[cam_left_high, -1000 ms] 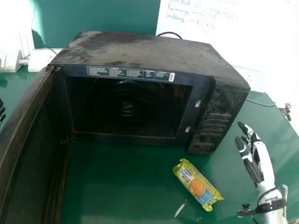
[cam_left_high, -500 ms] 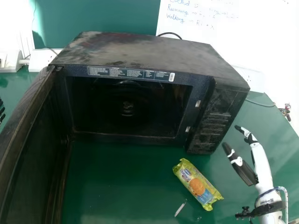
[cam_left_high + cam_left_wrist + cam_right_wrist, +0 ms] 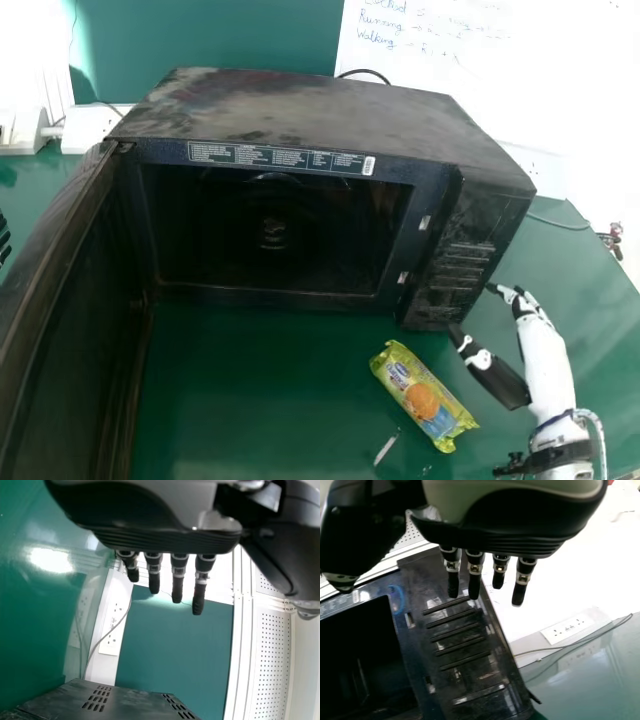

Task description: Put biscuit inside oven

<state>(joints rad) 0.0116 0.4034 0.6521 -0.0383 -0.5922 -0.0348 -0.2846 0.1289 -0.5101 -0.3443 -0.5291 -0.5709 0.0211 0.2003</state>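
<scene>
The biscuit [image 3: 424,396] lies on the surface [image 3: 250,400], in front of the open oven [image 3: 320,110]. The right hand [image 3: 545,362] is released, near the biscuit and apart from it. The left hand [image 3: 150,527] is also released, outside the door [image 3: 60,300].

Step in hand (judged): pick up 1 biscuit.
1. Lower the right hand with its thumb and fingers on 2 opposite long sides.
2. Close evenly; excess force may crush the contents.
3. Confirm grip, then lift above the sill [image 3: 265,296].
</scene>
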